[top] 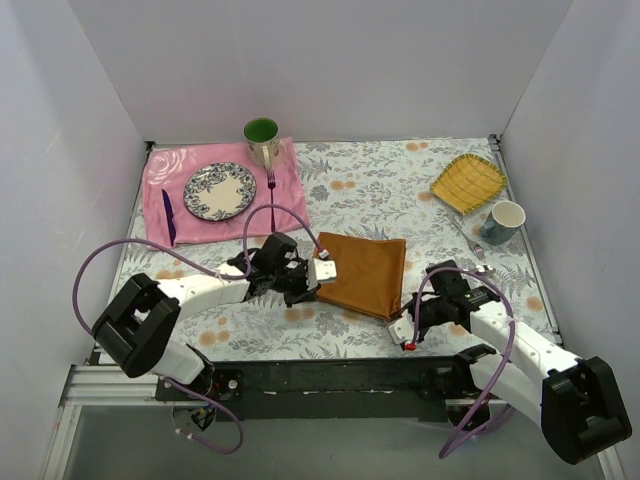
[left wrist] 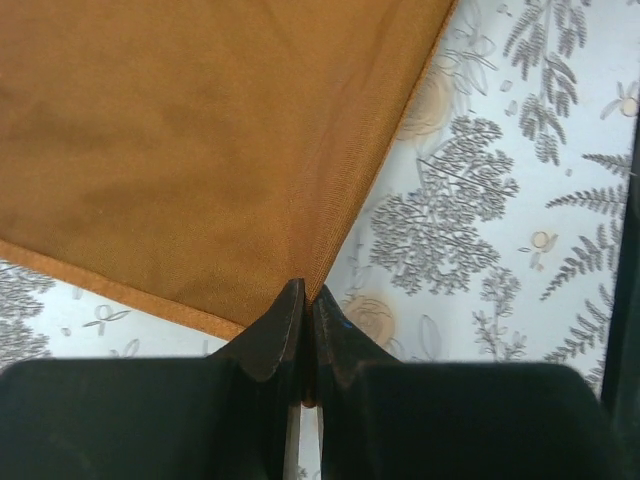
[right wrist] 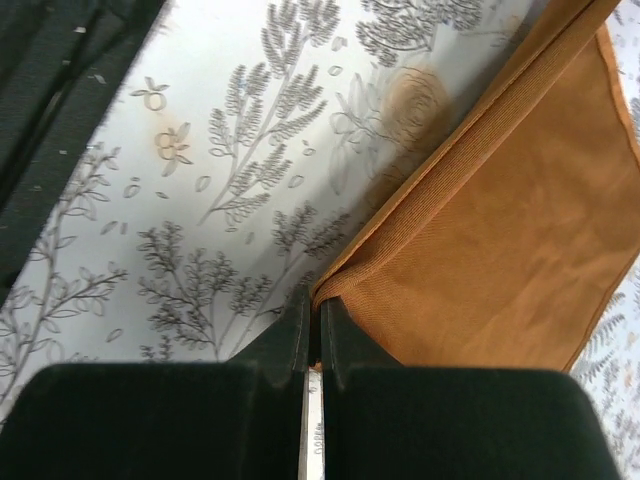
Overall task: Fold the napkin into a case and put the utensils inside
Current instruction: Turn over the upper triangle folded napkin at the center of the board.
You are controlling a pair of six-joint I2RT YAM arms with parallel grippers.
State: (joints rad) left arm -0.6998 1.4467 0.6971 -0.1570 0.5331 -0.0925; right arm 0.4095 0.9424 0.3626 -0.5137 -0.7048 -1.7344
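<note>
A pink cloth (top: 222, 200) lies at 10 o'clock on the surface (top: 400, 180). On it sit a patterned plate (top: 219, 190), a purple knife (top: 168, 215) at the plate's 9 o'clock and a fork (top: 270, 181) at its 3 o'clock. A mug with a green inside (top: 262, 138) stands at the cloth's far edge. At 2 o'clock is a yellow dish (top: 467, 182). A white mug (top: 503, 222) stands just beside it at its 5 o'clock. A silver utensil (top: 465, 235) lies near that mug, at its 8 o'clock. None of these is on the napkin or in the arms' way.

The napkin (top: 365, 272) lies near the middle of the surface, a bit toward 5 o'clock. It is plain rust-orange, smooth and a little shiny, with a sewn hem. It is a wide, roughly square shape turned at a slant, not a narrow case. The right wrist view shows a folded edge running up from its pinched corner.

The left arm reaches low across the surface toward 3 o'clock. The left end effector (top: 322, 268) is pinched tight on the napkin's 9 o'clock corner. The right arm bends in toward 10 o'clock. The right end effector (top: 405, 332) is pinched tight on the napkin's 5 o'clock corner.
</note>
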